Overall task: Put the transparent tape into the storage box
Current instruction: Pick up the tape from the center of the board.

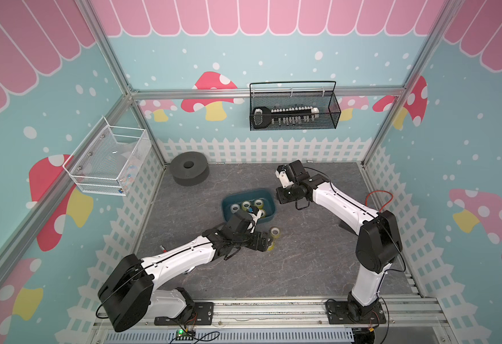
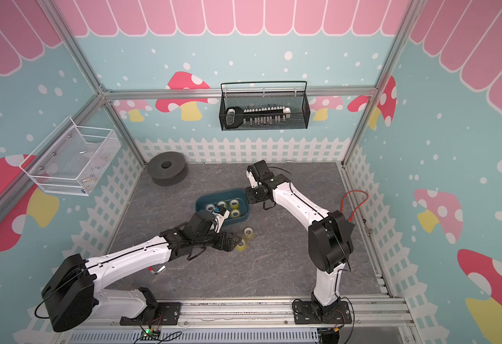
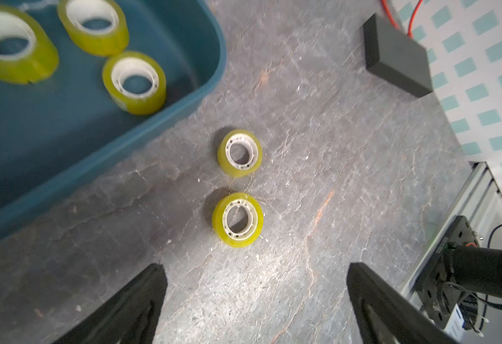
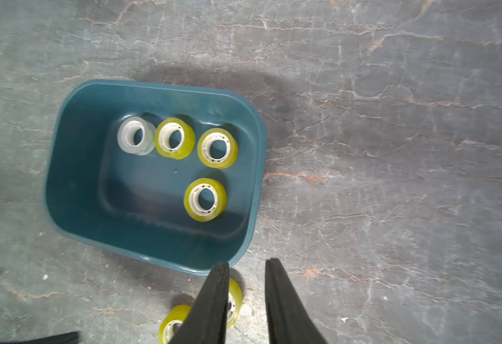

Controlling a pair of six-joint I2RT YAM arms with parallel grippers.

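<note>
Left gripper (image 3: 255,268) hangs low over the table (image 3: 303,178), jaws spread wide and empty. We judge this a line-up on the near tape roll (image 3: 245,242). The far tape roll (image 3: 238,172) lies just beyond it, not touching. Both sit outside the storage box (image 1: 244,191), at its 5 o'clock. Right gripper (image 4: 246,262) stands at the box's 3 o'clock, fingers (image 4: 282,297) nearly together and holding nothing. We judge it parked clear of the pick. The right wrist view and both top views show all four boxed rolls, one a clear roll (image 4: 121,140). In both top views the left arm (image 1: 184,253) covers part of the box.
</note>
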